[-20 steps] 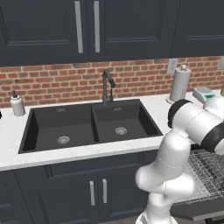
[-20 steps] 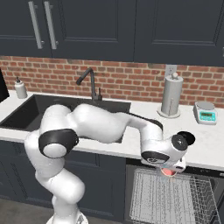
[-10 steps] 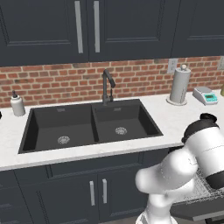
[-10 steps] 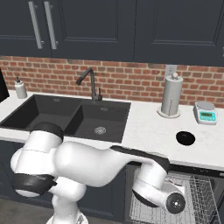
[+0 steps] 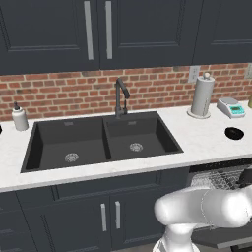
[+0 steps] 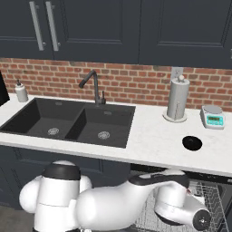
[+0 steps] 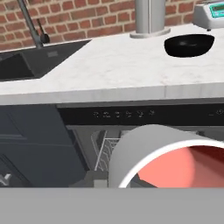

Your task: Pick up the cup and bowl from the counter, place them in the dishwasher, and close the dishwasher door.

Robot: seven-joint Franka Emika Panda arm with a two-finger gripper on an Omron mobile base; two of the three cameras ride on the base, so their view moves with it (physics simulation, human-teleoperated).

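Note:
The red-coral cup (image 7: pixel 175 168) looms close in the hand view, a grey-rimmed cylinder with a red inside, held just in front of the open dishwasher (image 7: pixel 122 114). My gripper (image 5: pixel 245 178) hangs low over the wire rack (image 5: pixel 216 180); its fingers show at the cup's wall, one outside and one inside. The black bowl (image 5: pixel 234 133) (image 6: pixel 192 142) (image 7: pixel 189 45) sits alone on the white counter (image 6: pixel 154 136), right of the sink and near the scale. The dishwasher door (image 5: pixel 219 237) lies open below the arm.
A paper towel roll (image 6: pixel 176 99) and a white-and-teal scale (image 6: pixel 212 117) stand behind the bowl. The black double sink (image 5: pixel 101 142) with its faucet is to the left, with a soap bottle (image 5: pixel 19 118) at the far left. Dark cabinets (image 5: pixel 110 216) are under the counter.
The arm has swung down from counter height to below the counter edge, in front of the dishwasher, carrying the cup. The bowl has stayed where it was.

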